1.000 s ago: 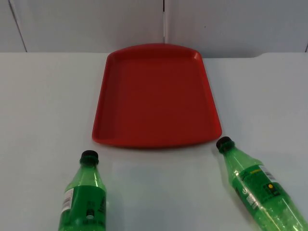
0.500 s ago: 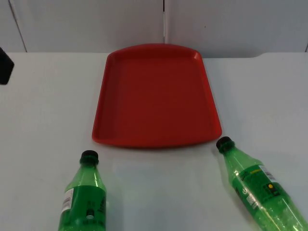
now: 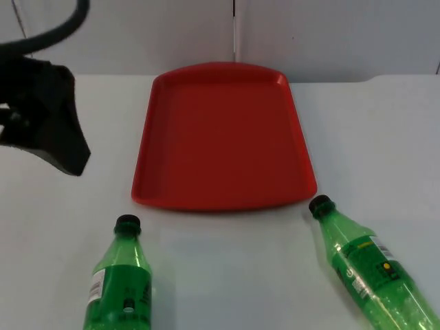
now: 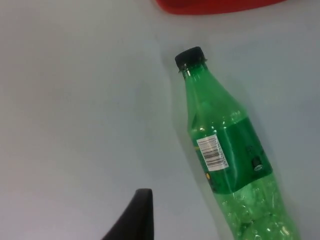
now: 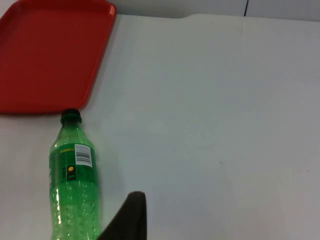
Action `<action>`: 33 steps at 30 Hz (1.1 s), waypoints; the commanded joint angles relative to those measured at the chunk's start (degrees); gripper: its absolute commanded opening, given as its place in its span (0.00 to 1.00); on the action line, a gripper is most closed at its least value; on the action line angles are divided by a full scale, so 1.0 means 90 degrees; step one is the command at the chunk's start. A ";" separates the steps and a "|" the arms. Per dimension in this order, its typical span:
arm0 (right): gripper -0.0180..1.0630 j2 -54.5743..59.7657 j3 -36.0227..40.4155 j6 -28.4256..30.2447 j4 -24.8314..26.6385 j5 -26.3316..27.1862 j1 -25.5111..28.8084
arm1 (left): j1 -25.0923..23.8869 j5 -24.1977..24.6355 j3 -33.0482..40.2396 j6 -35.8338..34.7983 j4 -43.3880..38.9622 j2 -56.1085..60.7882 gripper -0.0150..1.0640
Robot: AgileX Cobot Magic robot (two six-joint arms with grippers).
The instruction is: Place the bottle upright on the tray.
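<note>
Two green plastic bottles with black caps lie on their sides on the white table, in front of a red tray (image 3: 223, 201). The left bottle (image 3: 120, 282) points its cap at the tray's front left corner. The right bottle (image 3: 368, 271) has its cap close to the tray's front right corner. My left gripper (image 3: 60, 141) hangs above the table left of the tray, well back from the left bottle (image 4: 225, 150). The tray's rim (image 4: 210, 6) lies beyond that bottle's cap. My right gripper (image 5: 127, 220) looks down on the right bottle (image 5: 72, 185) and the tray (image 5: 50, 55), apart from both.
The grey partition wall (image 3: 275, 34) stands right behind the tray's far edge. Bare white table (image 3: 371, 130) stretches to the right of the tray, and more lies between the two bottles.
My left arm has come in from the left edge and now hangs large beside the tray. The bottles and the tray have not moved.
</note>
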State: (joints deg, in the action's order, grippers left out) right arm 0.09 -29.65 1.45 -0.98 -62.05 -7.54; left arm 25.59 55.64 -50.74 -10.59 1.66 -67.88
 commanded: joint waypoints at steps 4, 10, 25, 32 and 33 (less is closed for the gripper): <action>0.99 -0.0011 0.0013 0.0056 -0.0016 0.0038 0.0049 | 0.0637 -0.0123 -0.0038 -0.1296 -0.0763 -0.0544 0.99; 0.99 -0.0011 0.0013 0.0056 -0.0016 0.0038 0.0049 | 0.0921 -0.0291 -0.0038 -0.2223 -0.0987 -0.1034 0.99; 0.99 -0.0011 0.0013 0.0056 -0.0016 0.0038 0.0049 | 0.0921 -0.1656 -0.0038 -0.2880 -0.0554 -0.2412 0.99; 0.99 -0.0011 0.0013 0.0056 -0.0016 0.0038 0.0049 | 0.0921 -0.1886 0.0094 -0.3184 -0.0682 -0.3116 0.99; 0.99 -0.0011 0.0013 0.0056 -0.0016 0.0038 0.0049 | 0.0921 -0.2017 0.0160 -0.3242 -0.0682 -0.3183 0.99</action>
State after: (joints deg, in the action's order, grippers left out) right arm 0.09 -29.65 1.45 -0.98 -62.05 -7.54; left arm 33.52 38.36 -49.42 -38.63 -4.35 -96.23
